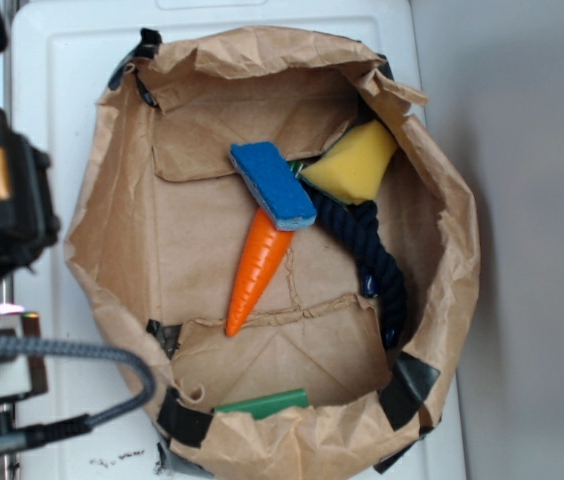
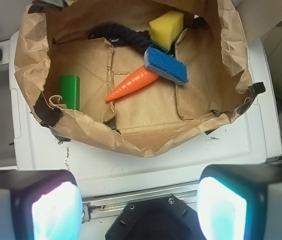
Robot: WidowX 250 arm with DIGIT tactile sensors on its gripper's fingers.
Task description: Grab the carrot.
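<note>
- In the wrist view the end effector [image 2: 140,202] fills the near edge: two pale, glowing fingers [image 2: 51,210] stand wide apart, one at the near left and one at the near right, with a dark mount between them. Nothing lies between the fingers and they touch nothing.
- Just beyond the fingers runs a white bench [image 2: 171,157], smooth apart from a few dark scuffs near its near edge.
- On the bench sits a crumpled brown paper bag [image 2: 131,137], opened out like a shallow basin, with black tape patches at its rim. The end effector hangs well short of it, outside the near rim.
- Inside, at the near left, a green block [image 2: 69,91] stands against the bag's wall.
- The carrot [image 2: 132,85] lies flat on the bag's floor near the middle, its point toward the near left and its thick end toward the far right. It lies free, well apart from the end effector.
- A blue sponge [image 2: 166,65] rests across the carrot's thick end, hiding that end.
- Just beyond the sponge and touching it is a yellow foam wedge [image 2: 166,29], leaning toward the far wall.
- A dark blue rope [image 2: 118,36] runs along the far side of the floor, passing behind the sponge and wedge.
- In the exterior view the carrot [image 1: 260,268] appears with the rope [image 1: 367,245] beside it, and black arm parts with a grey cable [image 1: 57,350] stand outside the bag.
</note>
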